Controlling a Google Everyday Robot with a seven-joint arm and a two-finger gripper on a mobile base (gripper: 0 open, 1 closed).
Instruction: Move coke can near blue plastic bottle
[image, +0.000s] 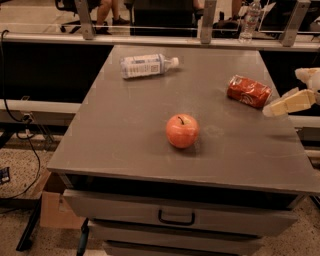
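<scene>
The coke can (249, 91), dented red metal with white lettering too small to read, lay on its side at the right of the grey tabletop (125, 145), its long axis running left to right. The claw (283, 93) hovered just beside its right end, cream fingers spread, holding nothing. The blue plastic bottle (147, 65) lay at the far left, its white cap pointing right.

Coke can (249, 91) lies near end effector (283, 93), perhaps dented; blue plastic bottle (145, 65) far-left.
</scene>
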